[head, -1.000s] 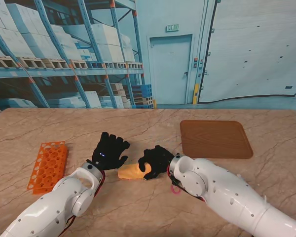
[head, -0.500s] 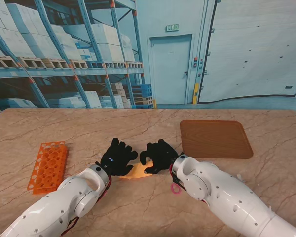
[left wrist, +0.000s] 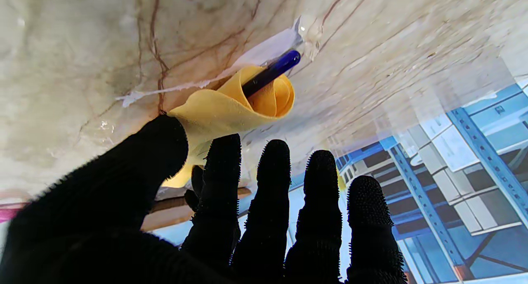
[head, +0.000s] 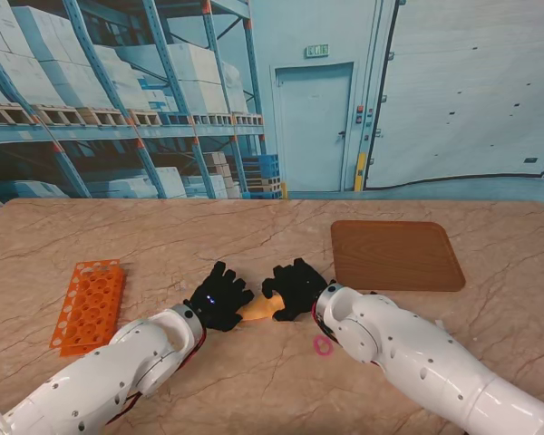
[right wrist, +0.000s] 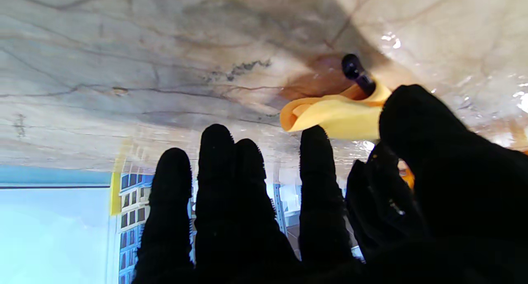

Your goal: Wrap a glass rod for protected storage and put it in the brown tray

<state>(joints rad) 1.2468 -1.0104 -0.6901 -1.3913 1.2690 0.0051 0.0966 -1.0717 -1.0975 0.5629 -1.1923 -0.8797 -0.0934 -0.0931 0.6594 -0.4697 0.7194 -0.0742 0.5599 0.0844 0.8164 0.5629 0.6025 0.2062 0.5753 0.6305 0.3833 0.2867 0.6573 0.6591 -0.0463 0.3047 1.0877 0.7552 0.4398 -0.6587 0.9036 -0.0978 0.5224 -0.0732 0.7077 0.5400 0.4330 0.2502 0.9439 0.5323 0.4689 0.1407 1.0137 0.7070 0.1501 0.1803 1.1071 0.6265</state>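
In the stand view, low in the middle of the frame, the yellow cloth (head: 256, 311) lies on the marble table (head: 254, 236) as a rolled bundle, pinned between the left hand (head: 218, 297) and the right hand (head: 296, 286), which sit at its two ends. The left wrist view shows the dark blue glass rod (left wrist: 271, 72) poking out of the open mouth of the roll, next to a clear scrap of film (left wrist: 264, 53) on the table top; the right wrist view shows the rod's other tip (right wrist: 355, 74) emerging from the opposite end of the yellow cloth (right wrist: 334, 117). The rod's long axis therefore runs roughly side to side across the frame, from one hand to the other. Each hand has its thumb against the cloth and its four fingers stretched out past the roll, so neither is clenched; whether either truly grips the bundle or merely presses on it cannot be told. The brown tray (head: 396, 255) lies to the upper right of the bundle, well apart from it and nearer to the right hand, which looks the better placed to carry the roll there. The wrap seems loose and open-ended, so the rod could slide out if the roll tilts. An orange tube rack (head: 89, 306) sits at the left of the frame, and a small pink ring (head: 323, 344) lies just beside the right forearm.
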